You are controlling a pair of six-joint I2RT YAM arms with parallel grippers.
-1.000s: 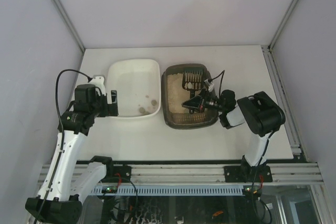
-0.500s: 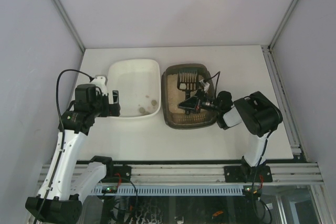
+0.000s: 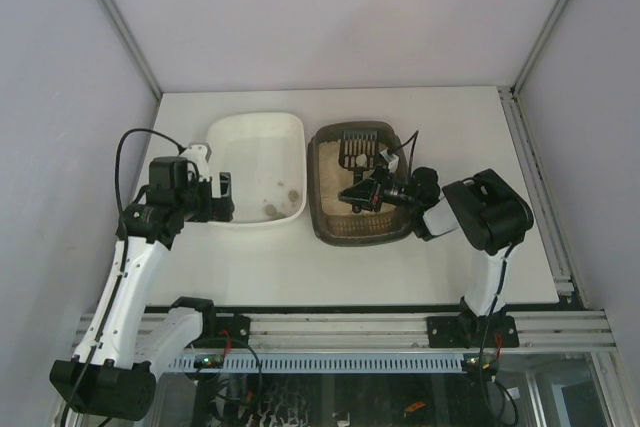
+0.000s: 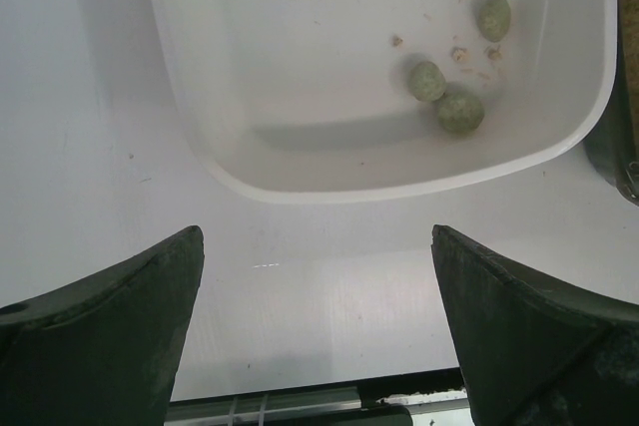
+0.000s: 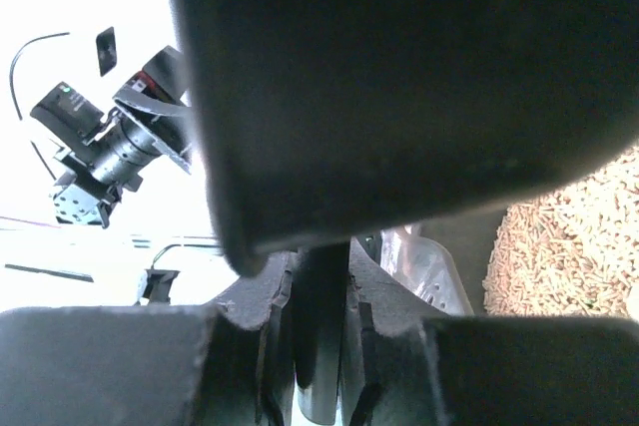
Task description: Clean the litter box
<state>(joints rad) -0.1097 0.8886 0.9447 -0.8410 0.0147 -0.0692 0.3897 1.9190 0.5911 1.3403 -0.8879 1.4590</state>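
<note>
The dark brown-grey litter box [image 3: 322, 219] with beige litter sits right of centre. My right gripper [image 3: 360, 194] is over its middle, shut on the handle of the black slotted scoop [image 3: 358, 151], whose head lies at the box's far end. In the right wrist view the handle [image 5: 321, 326] is clamped between the pads, with litter [image 5: 569, 236] at the right. The white tray [image 3: 232, 129] stands left of the box and holds three greenish lumps [image 4: 444, 97]. My left gripper [image 3: 222, 195] is open and empty at the tray's near-left corner, over bare table [image 4: 329, 316].
The white table [image 3: 450, 127] has a raised rail along its right edge [image 3: 540, 187]. Grey walls close the back and both sides. The aluminium front rail [image 3: 330, 329] carries both arm bases. The tray's near rim [image 4: 399, 187] lies just beyond my left fingers.
My right gripper has moved slightly left along the litter box with the scoop. My left gripper has shifted slightly right toward the white tray's edge.
</note>
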